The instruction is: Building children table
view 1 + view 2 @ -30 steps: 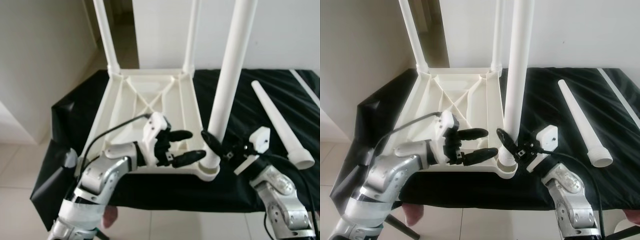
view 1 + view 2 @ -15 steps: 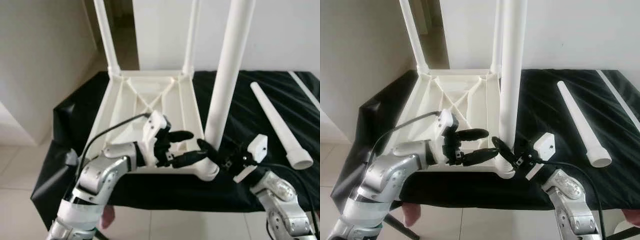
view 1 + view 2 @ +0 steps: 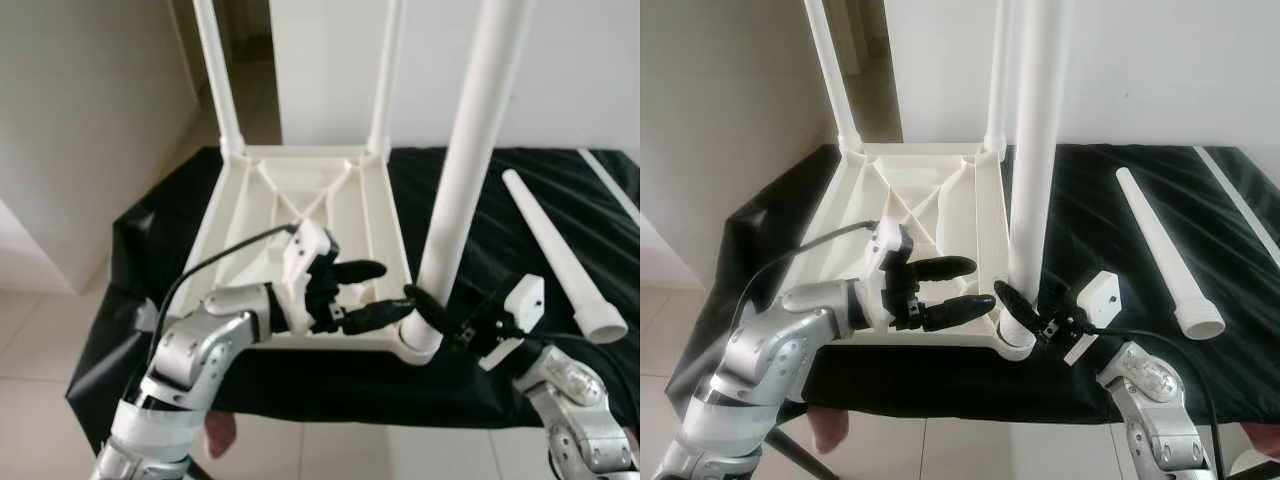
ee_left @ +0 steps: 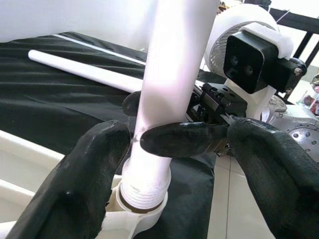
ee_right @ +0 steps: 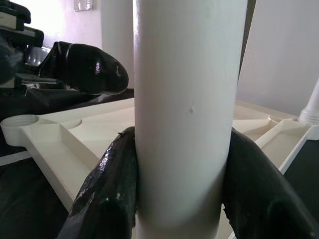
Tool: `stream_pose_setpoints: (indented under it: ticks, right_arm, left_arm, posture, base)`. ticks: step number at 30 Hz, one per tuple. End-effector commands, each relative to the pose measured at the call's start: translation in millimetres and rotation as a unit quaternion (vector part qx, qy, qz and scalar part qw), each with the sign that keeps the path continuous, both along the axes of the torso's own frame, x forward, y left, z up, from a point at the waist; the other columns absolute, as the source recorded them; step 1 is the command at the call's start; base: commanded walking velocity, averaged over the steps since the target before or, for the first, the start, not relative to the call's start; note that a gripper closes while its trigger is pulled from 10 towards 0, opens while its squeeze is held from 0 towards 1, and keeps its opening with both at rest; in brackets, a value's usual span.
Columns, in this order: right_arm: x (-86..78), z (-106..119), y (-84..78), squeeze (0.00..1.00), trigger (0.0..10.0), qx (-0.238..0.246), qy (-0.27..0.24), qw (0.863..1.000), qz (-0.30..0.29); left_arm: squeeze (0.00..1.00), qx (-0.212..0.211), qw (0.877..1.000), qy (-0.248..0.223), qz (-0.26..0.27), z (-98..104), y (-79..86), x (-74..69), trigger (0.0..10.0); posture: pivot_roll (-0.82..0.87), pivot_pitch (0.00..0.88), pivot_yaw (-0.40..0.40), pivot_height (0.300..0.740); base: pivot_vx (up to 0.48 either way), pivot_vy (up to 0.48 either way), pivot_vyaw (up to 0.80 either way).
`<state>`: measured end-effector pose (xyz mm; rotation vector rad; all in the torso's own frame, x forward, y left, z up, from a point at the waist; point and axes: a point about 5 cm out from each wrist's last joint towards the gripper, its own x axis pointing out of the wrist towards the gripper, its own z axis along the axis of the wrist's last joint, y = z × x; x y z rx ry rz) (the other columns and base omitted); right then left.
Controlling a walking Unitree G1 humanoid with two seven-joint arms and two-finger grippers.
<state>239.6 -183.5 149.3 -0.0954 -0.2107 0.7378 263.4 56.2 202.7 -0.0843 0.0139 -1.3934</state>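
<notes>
While the right gripper [image 5: 179,194] clamps the leg [image 3: 470,170] low, the open left gripper [image 3: 368,292] waits; probably light, stiff, slick plastic.

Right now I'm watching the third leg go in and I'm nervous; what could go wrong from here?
The leg stands tall in its corner socket with thread still showing, so it may not be seated and could tip if the right gripper lets go. The left gripper is open beside that corner, so the tabletop is not clamped and could slide on the black cloth near the edge.
</notes>
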Motion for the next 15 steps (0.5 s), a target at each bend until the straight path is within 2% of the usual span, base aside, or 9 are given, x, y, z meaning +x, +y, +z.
stream_pose_setpoints:
  ticks: [1,7,12,15]
  right_arm:
    - [-5.7,-30,-11.0,0.00,10.0,-0.023,0.076,0.997,-0.022]
    - [-9.0,-33,-6.7,0.00,10.0,-0.029,0.077,0.997,-0.008]
    - [-17.7,-43,3.9,0.00,10.0,-0.065,0.085,0.994,0.029]
    - [-19.3,-48,5.2,0.00,10.0,-0.082,0.083,0.993,0.027]
  left_arm:
    - [0.00,0.004,1.000,-0.006,0.016,4,1.2,2.1,10.0]
    - [0.00,0.004,1.000,-0.006,0.014,5,1.3,2.5,10.0]
    - [0.00,0.005,1.000,-0.008,0.013,7,1.5,3.3,10.0]
    - [0.00,0.005,1.000,-0.008,0.013,7,1.8,3.3,10.0]
  posture:
    - [0.02,0.000,0.037,0.740]
    - [0.02,0.000,0.043,0.740]
    - [0.02,0.000,0.050,0.740]
    - [0.02,0.000,0.049,0.740]
  base:
    - [0.000,0.000,0.00]
    - [0.000,0.000,0.00]
    - [0.000,0.000,0.00]
    - [0.000,0.000,0.00]
